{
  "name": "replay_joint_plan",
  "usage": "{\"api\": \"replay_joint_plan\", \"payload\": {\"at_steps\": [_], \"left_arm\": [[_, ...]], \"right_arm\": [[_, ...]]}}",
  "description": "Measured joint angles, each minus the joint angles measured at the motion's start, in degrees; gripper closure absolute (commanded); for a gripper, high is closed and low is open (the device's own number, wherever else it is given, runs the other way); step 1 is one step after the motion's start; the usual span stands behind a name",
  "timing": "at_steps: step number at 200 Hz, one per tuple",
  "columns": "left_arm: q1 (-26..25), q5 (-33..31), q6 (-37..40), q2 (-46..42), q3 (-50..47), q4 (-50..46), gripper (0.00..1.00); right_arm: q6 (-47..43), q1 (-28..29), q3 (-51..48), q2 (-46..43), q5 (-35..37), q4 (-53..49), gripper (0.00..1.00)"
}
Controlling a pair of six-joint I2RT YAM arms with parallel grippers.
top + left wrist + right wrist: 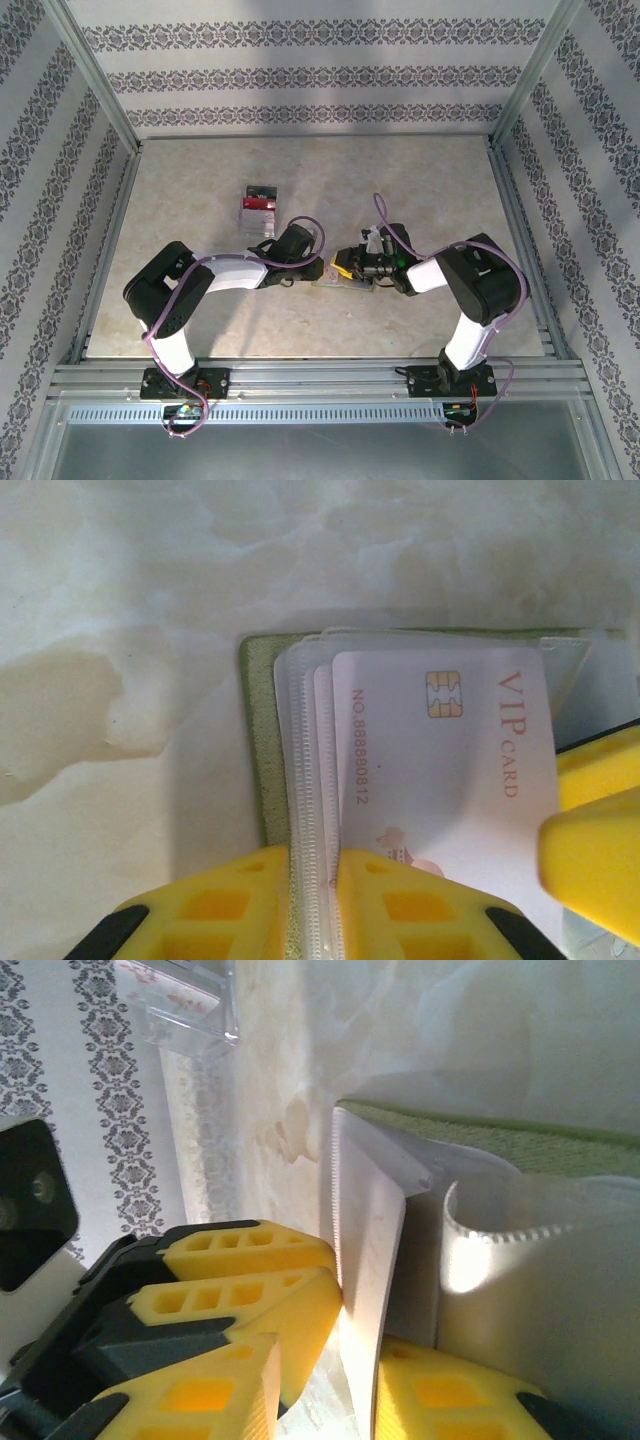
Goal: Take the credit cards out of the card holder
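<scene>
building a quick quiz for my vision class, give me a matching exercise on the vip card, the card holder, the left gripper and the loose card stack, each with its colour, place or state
Things:
1. VIP card
2. card holder
3. left gripper
4. card stack

Descriptions:
a. sits in a clear plastic rack, away from the holder
b. white with a gold chip
c. green cover, spread open
d. shut on the holder's edge

Pairs: 1-b, 2-c, 3-d, 4-a
</scene>
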Motion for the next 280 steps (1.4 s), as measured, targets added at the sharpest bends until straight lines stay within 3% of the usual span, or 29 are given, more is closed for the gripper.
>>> {"api": "replay_joint_plan", "payload": {"at_steps": [28, 46, 77, 188, 280], "left_arm": [[0.0, -0.2, 0.0, 0.0, 0.0, -0.1, 0.78], [0.0, -0.5, -0.2, 0.0, 0.0, -0.1, 0.69], [0.0, -0.6, -0.7, 0.1, 0.5, -0.5, 0.67], [-0.1, -0.6, -1.4, 1.4, 3.0, -3.4, 0.66], [-0.1, -0.9, -1.5, 1.4, 3.0, -3.6, 0.72]], "right_arm": [[0.9, 0.0, 0.0, 1.2, 0.0, 1.8, 0.80], [1.6, -0.3, -0.3, 1.2, -0.2, 3.2, 0.80], [2.1, -1.7, -1.7, 1.1, -1.4, 5.5, 0.80], [4.6, -4.5, -4.8, 1.1, -3.4, 11.3, 0.84], [4.9, -7.0, -6.6, 1.1, -4.2, 12.7, 0.88]]}}
